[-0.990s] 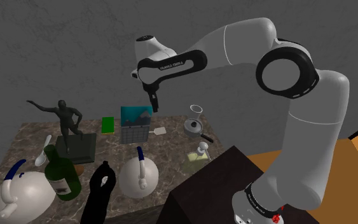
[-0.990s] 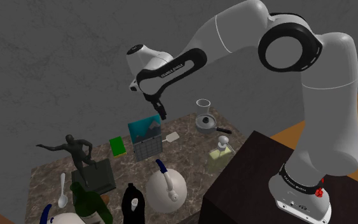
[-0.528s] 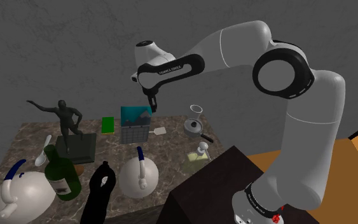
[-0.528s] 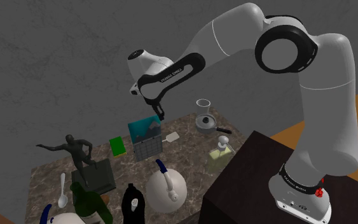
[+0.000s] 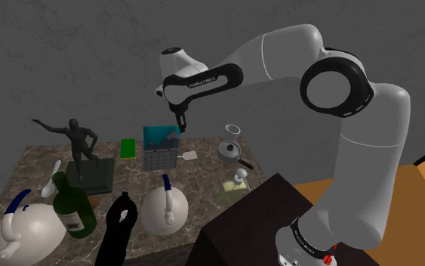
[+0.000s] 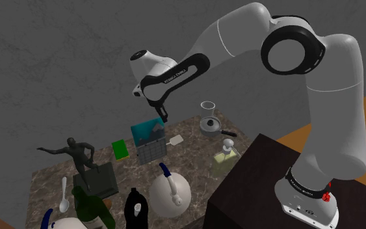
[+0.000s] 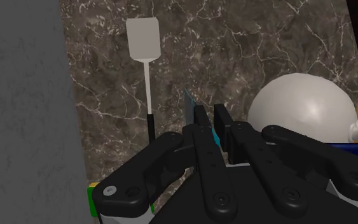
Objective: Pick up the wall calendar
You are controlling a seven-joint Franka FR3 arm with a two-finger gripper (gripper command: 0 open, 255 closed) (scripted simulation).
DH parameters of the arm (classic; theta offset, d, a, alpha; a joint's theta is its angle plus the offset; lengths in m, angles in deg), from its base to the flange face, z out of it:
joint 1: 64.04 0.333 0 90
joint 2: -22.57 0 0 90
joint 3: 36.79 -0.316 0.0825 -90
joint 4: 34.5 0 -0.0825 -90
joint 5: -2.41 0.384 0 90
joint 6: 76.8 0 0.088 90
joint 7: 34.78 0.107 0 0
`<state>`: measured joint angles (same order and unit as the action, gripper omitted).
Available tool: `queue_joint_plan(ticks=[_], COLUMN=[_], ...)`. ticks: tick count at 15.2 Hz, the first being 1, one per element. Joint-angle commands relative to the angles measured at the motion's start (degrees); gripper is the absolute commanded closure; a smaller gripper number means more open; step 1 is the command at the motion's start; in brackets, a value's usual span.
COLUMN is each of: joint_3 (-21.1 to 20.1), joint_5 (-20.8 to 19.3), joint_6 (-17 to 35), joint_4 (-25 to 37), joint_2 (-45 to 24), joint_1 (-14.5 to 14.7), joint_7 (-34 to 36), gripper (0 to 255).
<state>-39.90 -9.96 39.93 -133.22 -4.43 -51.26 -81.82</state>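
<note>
Blue-pictured, grey-gridded wall calendar (image 5: 161,148) is standing upright at the back of the brown marble table (image 5: 203,180), mid-frame in the shoulder view, directly under the black hand (image 5: 180,127), whose fingers (image 7: 201,127) are still apart at its thin top edge. White flat spatula (image 5: 189,156) is lying just beside it; white round jug (image 5: 165,208) is sitting lower in frame, blocking nothing.

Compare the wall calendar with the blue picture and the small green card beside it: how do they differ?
The wall calendar shows a blue picture above a grey grid; the small green card is plain. The calendar looks larger than the card. The black fingers are close to the calendar's top edge but do not clasp it; the card is untouched. Both are rectangular and sit on the dark marble table.
</note>
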Motion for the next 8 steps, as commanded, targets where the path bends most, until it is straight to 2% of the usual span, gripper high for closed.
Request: queue_joint_plan(ticks=[1, 8], joint_3=[0.0, -0.2], joint_5=[0.1, 0.6], joint_6=[-0.9, -5.2], joint_4=[0.3, 2.3], joint_2=[0.6, 3.0], joint_1=[0.0, 0.0], joint_7=[-0.2, -1.0], gripper=[255, 255])
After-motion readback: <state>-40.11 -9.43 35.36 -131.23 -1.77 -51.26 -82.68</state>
